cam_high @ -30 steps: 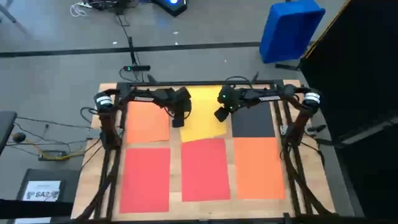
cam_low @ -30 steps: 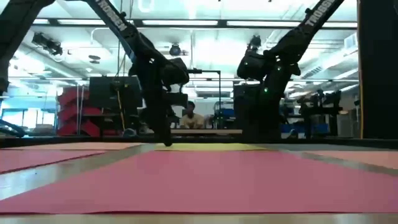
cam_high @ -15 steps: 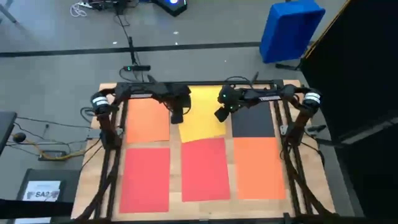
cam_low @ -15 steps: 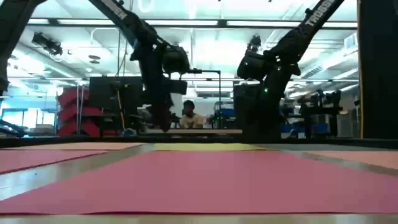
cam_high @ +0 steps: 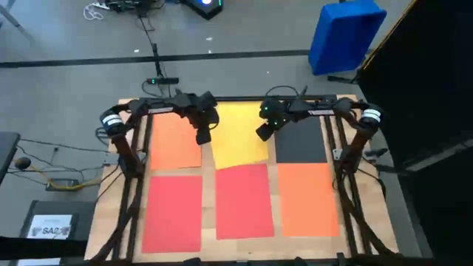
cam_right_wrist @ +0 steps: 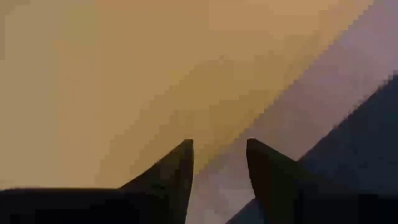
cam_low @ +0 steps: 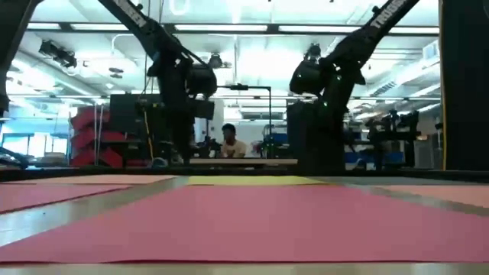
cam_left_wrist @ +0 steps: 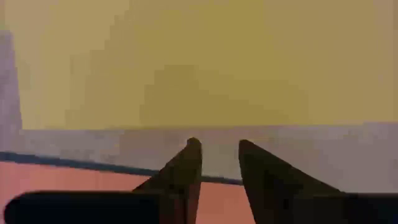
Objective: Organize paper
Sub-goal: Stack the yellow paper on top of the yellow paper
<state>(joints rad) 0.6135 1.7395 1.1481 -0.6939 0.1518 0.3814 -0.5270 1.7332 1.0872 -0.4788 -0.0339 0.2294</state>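
Both pairs of fingers are standing slightly apart with nothing between them. I am hovering the left gripper (cam_high: pixel 203 137) over the gap between the far-left orange sheet (cam_high: pixel 174 143) and the yellow sheet (cam_high: pixel 238 135), and the right gripper (cam_high: pixel 261 133) over the gap between the yellow sheet and the black sheet (cam_high: pixel 301 140).

I am looking down at six sheets laid in two rows on the table (cam_high: pixel 208 188). In the near row, a red sheet (cam_high: pixel 173 213) is lying on the left, another red sheet (cam_high: pixel 243 200) in the middle and an orange sheet (cam_high: pixel 307 198) on the right.

I am judging the layout nearly done: five sheets are sitting roughly square. The yellow one is lying skewed, its near edge overlapping the middle red sheet, so straightening it is what seems left.
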